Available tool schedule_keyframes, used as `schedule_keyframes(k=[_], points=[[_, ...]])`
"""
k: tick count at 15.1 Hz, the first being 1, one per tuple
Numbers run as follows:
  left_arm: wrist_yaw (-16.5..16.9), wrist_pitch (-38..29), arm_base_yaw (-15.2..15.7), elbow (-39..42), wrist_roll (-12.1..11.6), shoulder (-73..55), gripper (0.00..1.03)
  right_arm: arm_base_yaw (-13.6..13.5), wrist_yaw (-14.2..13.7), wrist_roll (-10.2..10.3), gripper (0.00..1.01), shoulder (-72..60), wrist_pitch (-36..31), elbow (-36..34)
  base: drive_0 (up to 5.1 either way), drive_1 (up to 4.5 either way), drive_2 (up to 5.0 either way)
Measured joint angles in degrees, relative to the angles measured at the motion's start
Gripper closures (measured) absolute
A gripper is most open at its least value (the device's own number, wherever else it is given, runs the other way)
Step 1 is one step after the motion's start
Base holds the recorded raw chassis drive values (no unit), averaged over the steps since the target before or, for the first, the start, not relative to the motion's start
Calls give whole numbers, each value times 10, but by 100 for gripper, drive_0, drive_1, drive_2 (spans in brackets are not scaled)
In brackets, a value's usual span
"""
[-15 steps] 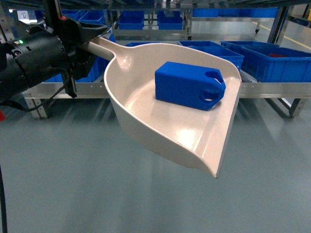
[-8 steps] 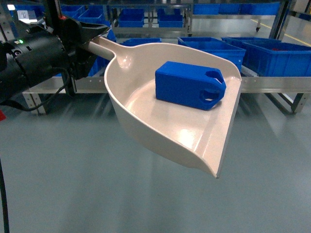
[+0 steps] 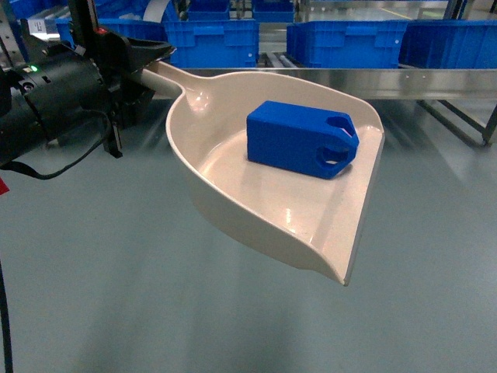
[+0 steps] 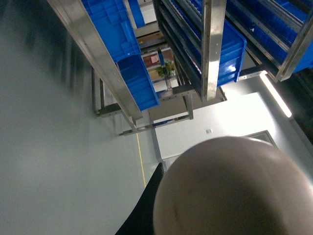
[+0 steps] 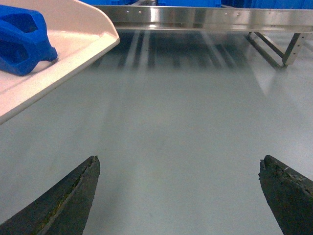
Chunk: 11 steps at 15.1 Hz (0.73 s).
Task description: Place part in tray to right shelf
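- Left pincer (image 3: pixel 144 66) is clenched on the handle of the tray (image 3: pixel 256 198), held above the floor.
- The part (image 3: pixel 301 138) lies inside tray, w/ lugs toward front lip.
- Right pincer (image 5: pixel 181 193) is released, holds nothing.
- Right shelf (image 3: pixel 404 81) w/ blue crates (image 3: pixel 349 43) is behind.

The right shelf (image 3: pixel 373 81) with its steel front rail and blue crates (image 3: pixel 349 43) now sits higher and looms larger in the head view than a second ago, closer to the tray's (image 3: pixel 256 206) far rim.
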<state>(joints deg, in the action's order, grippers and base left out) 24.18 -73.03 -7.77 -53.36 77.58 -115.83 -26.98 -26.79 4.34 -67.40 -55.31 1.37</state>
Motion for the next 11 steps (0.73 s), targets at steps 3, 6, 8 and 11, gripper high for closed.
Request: schedule_keyframes(k=[3, 6, 8, 11], points=[[0, -3, 0, 0, 0, 0, 89, 0, 0, 0, 3, 0, -1, 0, -15, -15, -15], [1, -3, 0, 0, 0, 0, 89, 0, 0, 0, 3, 0, -1, 0, -22, 249, -293], [1, -3, -2, 0, 0, 0, 89, 0, 0, 0, 3, 0, -1, 0, -16, 385, -417], [1, -3, -2, 0, 0, 0, 89, 0, 0, 0, 3, 0, -1, 0, -8, 390, -407]])
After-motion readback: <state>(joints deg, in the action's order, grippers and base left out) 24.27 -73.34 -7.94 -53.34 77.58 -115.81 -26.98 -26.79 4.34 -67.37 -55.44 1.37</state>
